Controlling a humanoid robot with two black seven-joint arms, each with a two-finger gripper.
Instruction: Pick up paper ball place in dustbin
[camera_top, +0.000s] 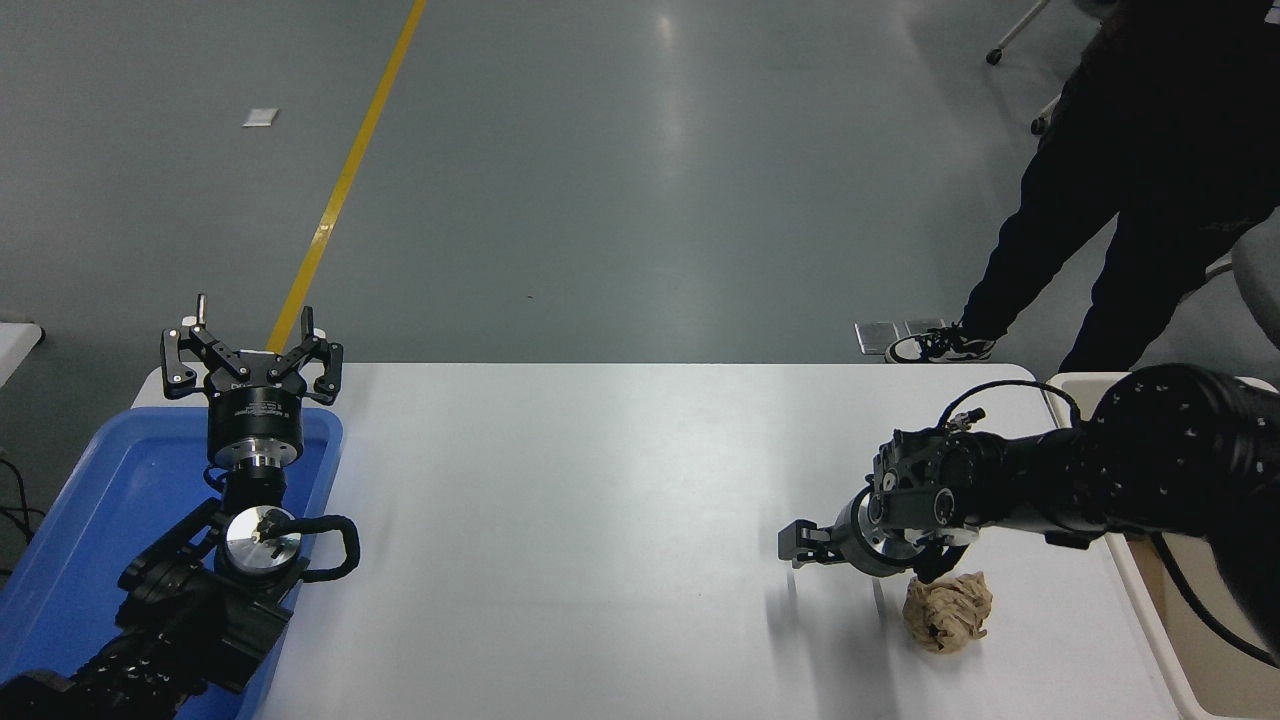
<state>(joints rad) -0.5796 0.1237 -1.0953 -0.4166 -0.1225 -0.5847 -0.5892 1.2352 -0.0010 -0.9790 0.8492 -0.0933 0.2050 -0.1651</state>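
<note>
- 1 right gripper (800, 545) is seen low over the table (600, 500), nothing held; finger spread cannot be told.
- 1 paper ball (948, 612) lies on the table just beside and nearer than the gripper head.
- 1 dustbin (1150, 620) stands at the right edge.
- 1 left gripper (252, 345), fingers spread, is parked over 1 blue tray (90, 520).

The dustbin (1150, 600) is cut by the right edge; the right arm hides its rim partly

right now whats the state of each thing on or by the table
paper ball: crumpled, loose on the table, not gripped
right gripper: low beside the ball, jaws unclear
left gripper: parked over the blue tray, jaws open
dustbin: upright at the table's right edge
</note>
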